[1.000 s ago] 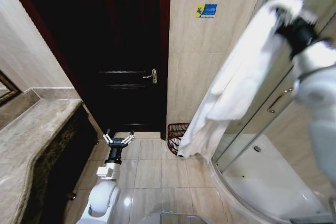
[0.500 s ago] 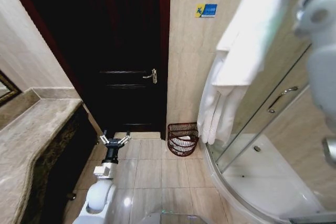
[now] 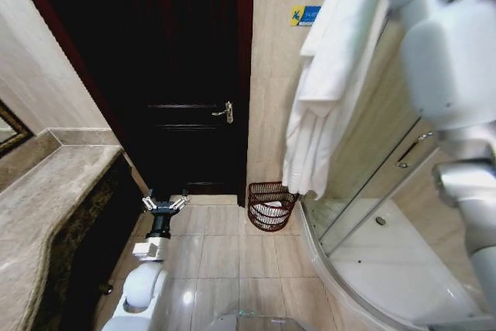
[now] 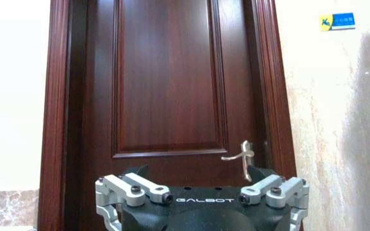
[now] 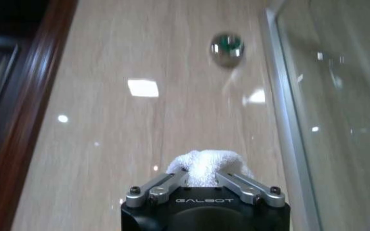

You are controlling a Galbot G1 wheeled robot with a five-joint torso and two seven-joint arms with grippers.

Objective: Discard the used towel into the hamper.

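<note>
The used towel is white and hangs in long folds against the tiled wall, its top running off the upper edge of the head view. Its lower end dangles just above and right of the hamper, a dark red-brown wire basket on the floor by the door frame, with something white inside. In the right wrist view, my right gripper is shut on a bunch of towel, held high near the wall. My left gripper stands open low over the floor tiles, facing the door, with nothing between its fingers.
A dark wooden door with a lever handle stands left of the hamper. The glass shower enclosure with its curved white tray fills the right. A marble counter runs along the left. My right arm looms large at the upper right.
My right arm has lifted the towel higher and carried it left toward the wall, so its lower end now hangs by the hamper. The left arm has barely moved.
</note>
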